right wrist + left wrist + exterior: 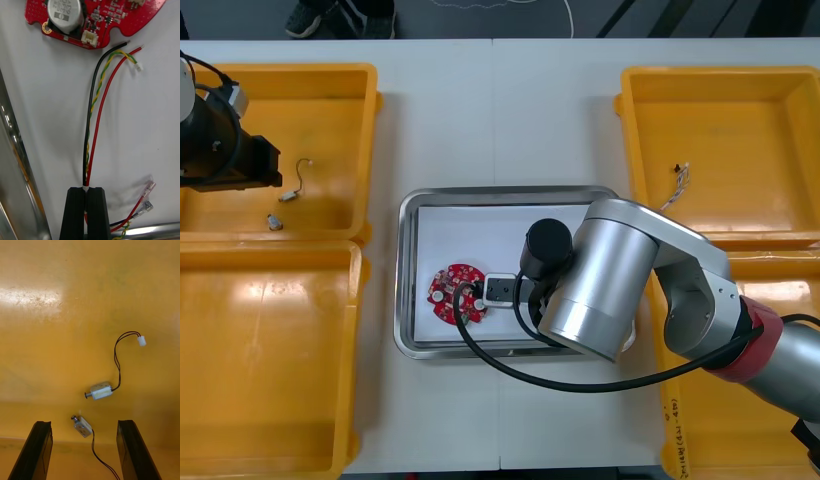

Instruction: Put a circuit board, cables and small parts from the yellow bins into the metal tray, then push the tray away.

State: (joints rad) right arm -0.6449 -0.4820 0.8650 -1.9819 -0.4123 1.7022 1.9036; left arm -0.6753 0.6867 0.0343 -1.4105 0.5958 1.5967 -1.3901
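Snagging threatened: right gripper [86, 189], clamped on the red, black and yellow cable bundle [98, 112] apparently resting in the white-lined metal tray [408, 270] by the round red circuit board [108, 20], might drag it out if raised unopened; left gripper [84, 423] hung, fingers spread, over a yellow plastic bin [330, 100].

Right hand [86, 190] pinching cable bundle [92, 123] (black, red, yellow-green), red circuit board [112, 20] beyond

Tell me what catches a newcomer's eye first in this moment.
The right end effector, low in the metal tray, is shut on black, red and yellow cables that reach toward the red circuit board. The left end effector hangs open above two small metal parts in the farther left yellow bin.
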